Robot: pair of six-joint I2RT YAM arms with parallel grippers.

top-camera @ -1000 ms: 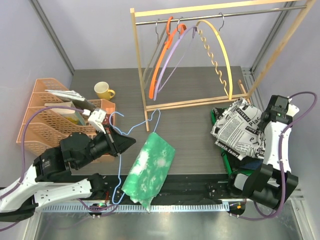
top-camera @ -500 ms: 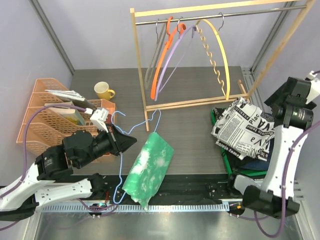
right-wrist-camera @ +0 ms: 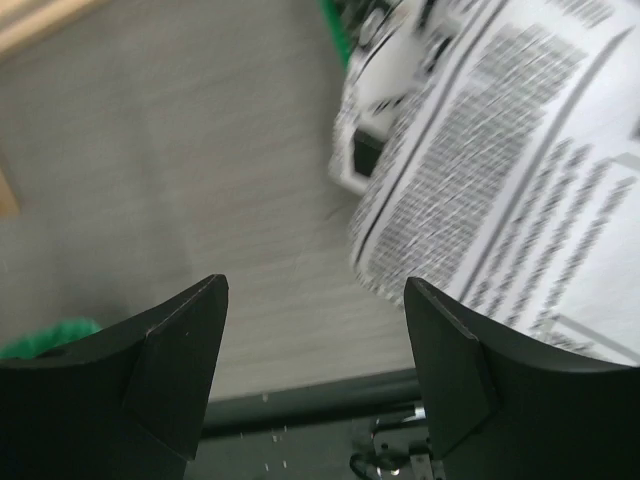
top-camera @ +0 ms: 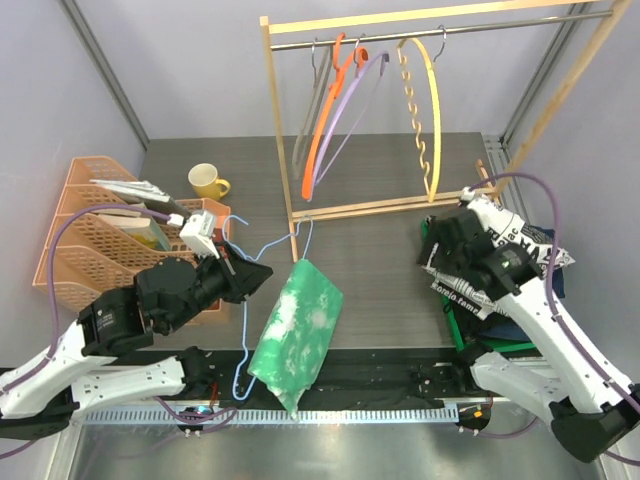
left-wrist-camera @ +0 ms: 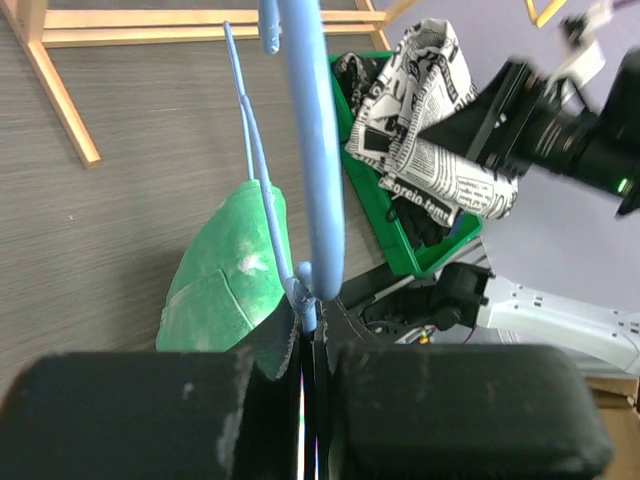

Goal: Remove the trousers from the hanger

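Barely shifted, the green-and-white mottled cloth trousers (top-camera: 295, 335) are still draped over the thin light-blue wire hanger (left-wrist-camera: 312, 150) at the middle of the bench's (top-camera: 380, 250) near edge. Left gripper (left-wrist-camera: 310, 342) is clamped on the hanger wire. Right gripper (right-wrist-camera: 315, 288) has swung in from the right edge, jaws apart and empty, over the white newspaper-print folded trousers (right-wrist-camera: 500, 150). Risks: a pull could twist the thin wire in the clamp, the cloth could slide off the near edge, or the right arm could drag the newspaper-print pair.
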